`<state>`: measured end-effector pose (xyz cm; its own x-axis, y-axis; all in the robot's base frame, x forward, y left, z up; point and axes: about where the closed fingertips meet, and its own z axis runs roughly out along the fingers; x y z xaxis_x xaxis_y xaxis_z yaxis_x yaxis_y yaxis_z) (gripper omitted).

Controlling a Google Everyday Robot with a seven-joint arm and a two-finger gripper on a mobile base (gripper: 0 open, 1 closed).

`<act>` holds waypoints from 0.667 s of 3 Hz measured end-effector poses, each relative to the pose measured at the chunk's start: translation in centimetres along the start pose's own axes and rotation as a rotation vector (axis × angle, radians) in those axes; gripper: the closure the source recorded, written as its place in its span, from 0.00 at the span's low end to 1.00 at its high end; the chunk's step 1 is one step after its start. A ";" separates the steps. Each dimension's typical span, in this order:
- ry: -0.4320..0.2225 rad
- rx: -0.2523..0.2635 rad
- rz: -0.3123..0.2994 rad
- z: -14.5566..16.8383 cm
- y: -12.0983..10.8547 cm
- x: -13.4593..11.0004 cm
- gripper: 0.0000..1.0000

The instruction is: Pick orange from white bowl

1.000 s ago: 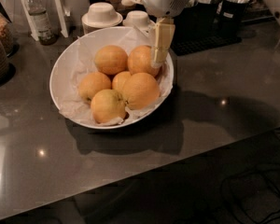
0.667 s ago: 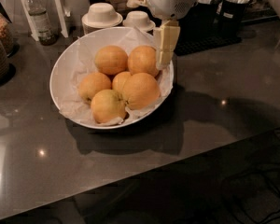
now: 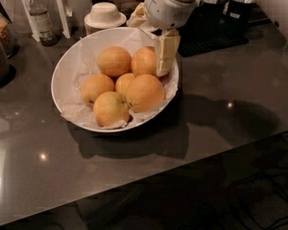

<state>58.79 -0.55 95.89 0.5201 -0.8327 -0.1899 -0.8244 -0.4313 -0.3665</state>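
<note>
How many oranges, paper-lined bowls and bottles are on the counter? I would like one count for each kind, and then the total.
oranges: 6
bowl: 1
bottle: 1
Total: 8
The gripper hangs above the bowl's back right side, next to the back right orange.

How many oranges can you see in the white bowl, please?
6 oranges in the white bowl: two at the back, the right one beside the gripper; one at left; one central; two in front. Others may hide beneath.
</note>
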 end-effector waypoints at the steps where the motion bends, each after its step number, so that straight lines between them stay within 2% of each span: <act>1: 0.006 -0.020 -0.012 1.3 0.4 0.0 0.19; 2: 0.015 -0.031 -0.016 2.1 0.7 0.3 0.25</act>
<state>58.83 -0.35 93.70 0.5303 -0.8304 -0.1709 -0.8225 -0.4551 -0.3413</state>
